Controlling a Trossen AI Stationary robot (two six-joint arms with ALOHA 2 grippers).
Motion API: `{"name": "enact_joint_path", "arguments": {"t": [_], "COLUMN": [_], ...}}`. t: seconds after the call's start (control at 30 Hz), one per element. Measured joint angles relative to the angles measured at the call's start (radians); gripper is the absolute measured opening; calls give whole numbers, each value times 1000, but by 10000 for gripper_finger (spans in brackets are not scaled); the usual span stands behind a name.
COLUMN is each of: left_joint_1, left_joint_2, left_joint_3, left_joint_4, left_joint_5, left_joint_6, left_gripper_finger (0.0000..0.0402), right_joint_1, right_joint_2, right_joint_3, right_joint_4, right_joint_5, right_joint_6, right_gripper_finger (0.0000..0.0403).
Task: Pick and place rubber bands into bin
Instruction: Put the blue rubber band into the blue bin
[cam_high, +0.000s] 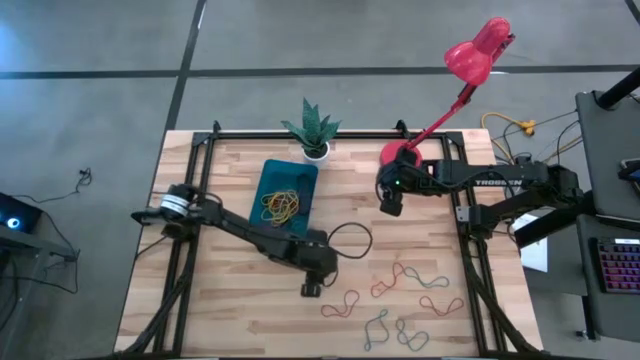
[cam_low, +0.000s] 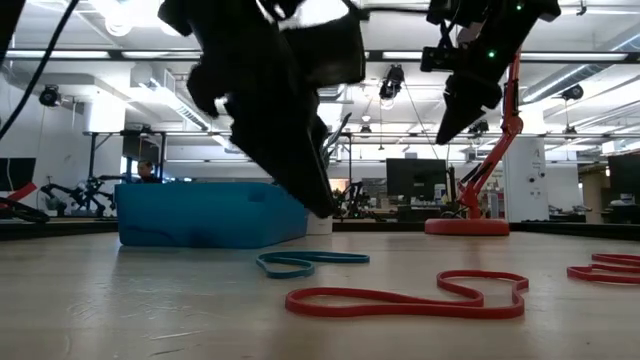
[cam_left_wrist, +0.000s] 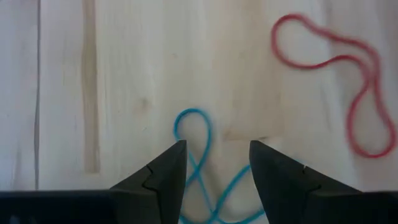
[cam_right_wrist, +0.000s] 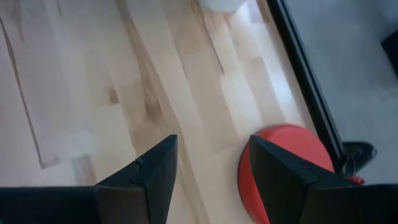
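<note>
The teal-blue bin (cam_high: 287, 192) sits left of the table's middle and holds several yellow and dark rubber bands (cam_high: 280, 206). Loose red and blue-green bands (cam_high: 396, 278) lie spread over the near right part of the table. My left gripper (cam_left_wrist: 216, 144) is open and hovers over a blue band (cam_left_wrist: 198, 158), one finger on each side of its loop, clear of it. In the low view its fingertips (cam_low: 322, 205) hang above that band (cam_low: 310, 262). A red band (cam_left_wrist: 336, 93) lies just nearer and to the right. My right gripper (cam_right_wrist: 211, 140) is open and raised near the far right (cam_high: 390, 203).
A white pot with a green plant (cam_high: 313, 132) stands behind the bin. A red desk lamp's base (cam_right_wrist: 286, 168) sits close to my right gripper, its arm (cam_high: 445, 110) leaning over the far right edge. A black cable loop (cam_high: 350, 238) lies beside my left wrist.
</note>
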Motion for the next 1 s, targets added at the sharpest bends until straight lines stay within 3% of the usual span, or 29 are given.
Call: {"name": "enact_joint_path", "arguments": {"t": [0.4, 0.73, 1.0], "left_joint_1": [30, 19, 15], "left_joint_2": [67, 60, -17], "left_joint_3": [-2, -35, -33], "left_joint_4": [-31, -75, -283], "left_joint_5": [2, 84, 214], "left_joint_6": [20, 7, -62], "left_gripper_finger": [151, 14, 0], "right_joint_1": [0, 0, 0], "right_joint_2": [0, 0, 0], "right_joint_3": [0, 0, 0], "right_joint_4": [-60, -57, -46], "right_joint_5": [0, 1, 2], "right_joint_6": [46, 48, 44], "right_gripper_finger": [185, 185, 185]}}
